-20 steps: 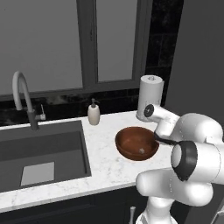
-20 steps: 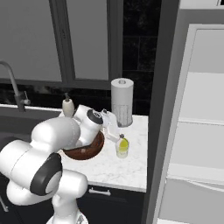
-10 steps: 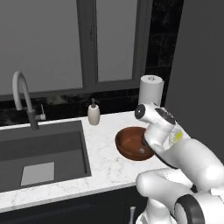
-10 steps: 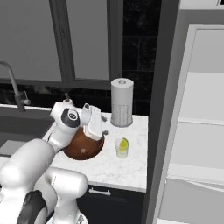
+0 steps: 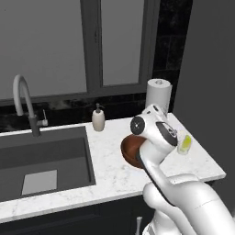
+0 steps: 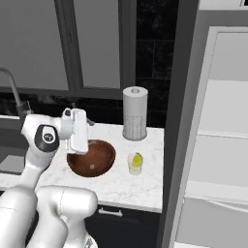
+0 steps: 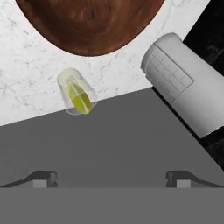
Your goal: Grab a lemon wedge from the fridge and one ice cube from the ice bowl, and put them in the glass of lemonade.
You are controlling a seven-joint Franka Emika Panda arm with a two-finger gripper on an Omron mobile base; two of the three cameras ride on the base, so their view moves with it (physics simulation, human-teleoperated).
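Note:
The glass of lemonade [image 6: 135, 163] stands on the marble counter right of the ice bowl [image 6: 93, 159], with the yellow-green lemon wedge [image 6: 137, 159] sitting inside it. In the hand view the glass [image 7: 75, 92] and wedge [image 7: 81, 101] lie below the reddish-brown bowl [image 7: 92, 22]. My gripper [image 7: 112, 178] is open and holds nothing. My white hand [image 6: 77, 136] hovers over the bowl's left rim, apart from the glass. From the left, the arm covers much of the bowl [image 5: 130, 150], and the glass [image 5: 185, 144] stands clear. I can make out a small ice cube in the bowl. The fridge [image 6: 220, 145] stands open at the right.
A white paper-towel roll [image 6: 134, 113] stands behind the glass near the wall. A cream soap dispenser [image 5: 97, 119] sits left of the bowl, beside the dark sink [image 5: 41, 158] and its curved faucet [image 5: 22, 98]. The fridge's grey side [image 7: 122, 140] borders the counter's right end.
The arm has swung left, away from above the glass to over the bowl's left side. The jaws have stayed wide apart. The wedge rests in the glass throughout.

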